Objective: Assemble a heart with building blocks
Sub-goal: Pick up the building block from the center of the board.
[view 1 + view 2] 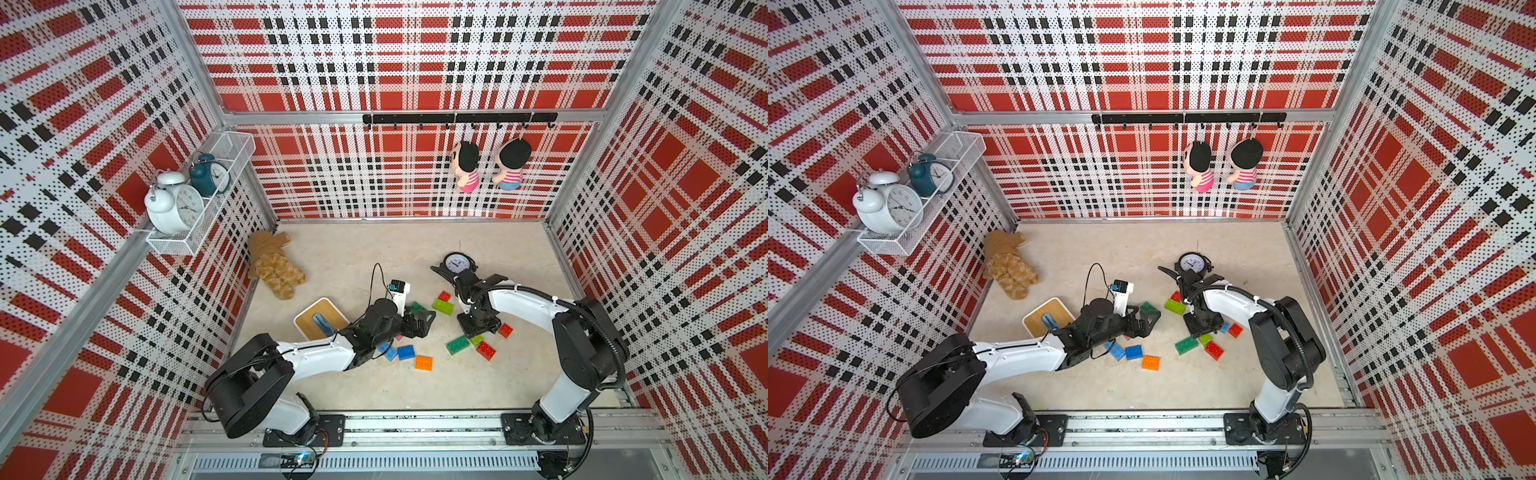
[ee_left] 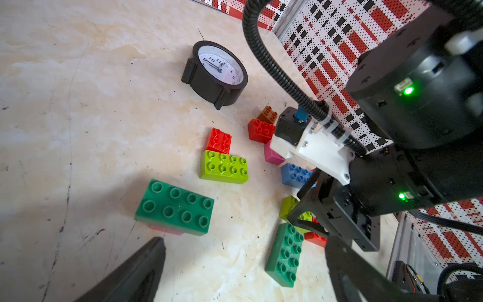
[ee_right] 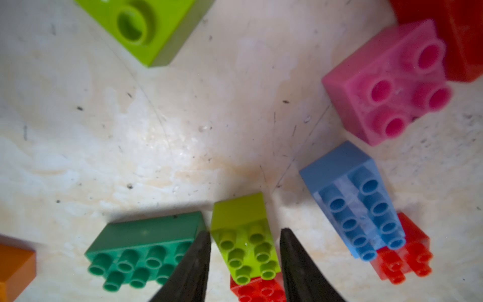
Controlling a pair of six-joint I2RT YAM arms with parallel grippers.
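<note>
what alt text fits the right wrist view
Black fingers of the right claw straddle a lime green block next to a red block. A dark green block lies beside it; a blue block and a pink block lie farther off.

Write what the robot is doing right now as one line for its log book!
stage: pick-up | left claw: open, empty | right claw: low, straddling small lime block, grip unclear

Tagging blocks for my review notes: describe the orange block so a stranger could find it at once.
On the beige table, find the left arm; a short row of blocks lies just off its wrist, toward the front rail. The orange block ends that row, next to a blue block. No other block in that row is orange.
</note>
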